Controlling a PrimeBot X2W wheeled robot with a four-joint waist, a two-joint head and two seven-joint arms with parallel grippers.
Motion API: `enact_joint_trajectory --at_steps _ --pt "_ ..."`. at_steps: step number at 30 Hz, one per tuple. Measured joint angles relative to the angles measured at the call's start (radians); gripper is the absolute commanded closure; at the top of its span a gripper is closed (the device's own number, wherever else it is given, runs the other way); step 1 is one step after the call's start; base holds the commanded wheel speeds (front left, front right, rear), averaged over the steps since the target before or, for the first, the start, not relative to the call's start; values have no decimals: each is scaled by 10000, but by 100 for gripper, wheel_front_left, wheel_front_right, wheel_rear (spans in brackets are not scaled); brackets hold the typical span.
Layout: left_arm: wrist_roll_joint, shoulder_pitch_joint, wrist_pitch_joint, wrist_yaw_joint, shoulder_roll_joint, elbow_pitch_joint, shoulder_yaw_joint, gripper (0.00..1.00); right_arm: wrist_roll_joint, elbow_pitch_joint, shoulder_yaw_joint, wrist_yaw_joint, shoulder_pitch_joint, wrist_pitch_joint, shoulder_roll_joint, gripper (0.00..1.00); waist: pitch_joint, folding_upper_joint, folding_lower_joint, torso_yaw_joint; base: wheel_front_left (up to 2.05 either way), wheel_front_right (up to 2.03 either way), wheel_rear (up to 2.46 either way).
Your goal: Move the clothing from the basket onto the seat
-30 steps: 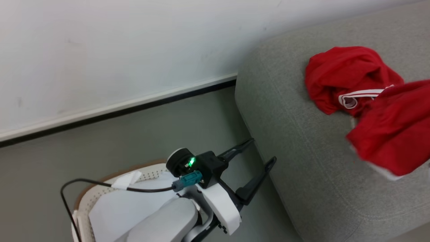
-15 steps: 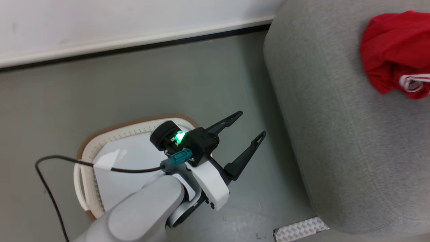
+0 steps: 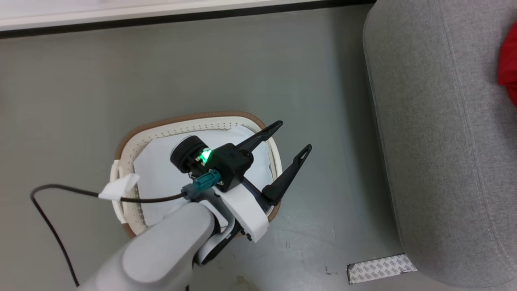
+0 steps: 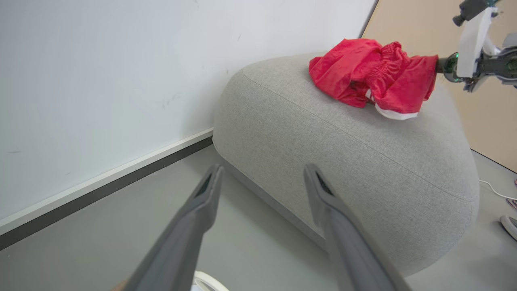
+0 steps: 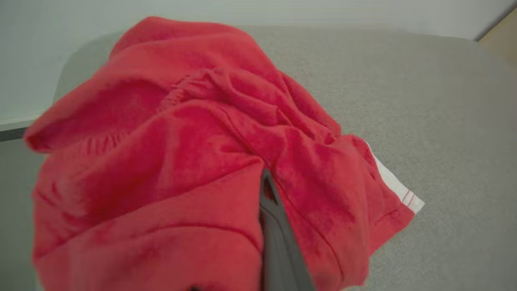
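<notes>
The cream basket [image 3: 190, 121] with its brown rim stands on the floor, a plain white sheet [image 3: 161, 169] lying in it. My left gripper [image 3: 293, 135] hovers open over the basket's right rim with nothing between its fingers [image 4: 210, 194]. To the right is the grey seat [image 3: 444, 141]. The red clothing [image 4: 371, 74] lies bunched on the seat's top, a sliver showing at the frame edge [image 3: 509, 68]. My right gripper [image 5: 264, 173] is shut on the clothing [image 5: 181, 153], whose folds drape over its dark finger [image 5: 276, 234]. In the left wrist view the right gripper [image 4: 439, 64] holds the cloth's far end.
A white wall with a dark baseboard [image 3: 181, 16] runs behind the grey-green floor [image 3: 101, 81]. A black cable [image 3: 48, 210] trails from my left wrist. A silver tape patch [image 3: 379, 268] lies near the seat's front corner. A white cord [image 4: 494, 190] lies on the floor beyond the seat.
The head camera has swung down and left, so the basket shows whole and the clothing has slid to the frame's right edge. My left gripper stays open.
</notes>
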Motion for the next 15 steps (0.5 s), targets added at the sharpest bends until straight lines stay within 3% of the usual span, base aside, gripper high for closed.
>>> enact_joint_trajectory --at_steps 2,4,8,9,10,15 --pt "-52 0 -50 2 -40 59 4 0 211 362 408 -2 -13 859 -81 100 -70 1 0 18 0 0 0" --pt "-59 1 -92 2 -113 125 -17 0 378 562 767 0 -26 1463 -132 85 -144 1 0 40 0 0 0" --pt "-121 17 -215 0 -234 215 -31 0 441 775 1108 -2 -224 1538 -397 57 -309 0 -1 113 0 0 0" --pt "-138 40 -244 0 -234 242 -23 0 466 821 1195 0 -223 1542 -389 8 -367 1 -1 124 0 0 0" --pt "-153 68 -261 0 -230 265 -12 0 477 851 1273 0 -228 1567 -385 0 -432 0 -1 131 0 0 0" --pt "-320 292 -387 2 -242 487 36 0 562 1057 1716 0 -301 1956 -460 0 -859 0 -1 110 0 0 0"
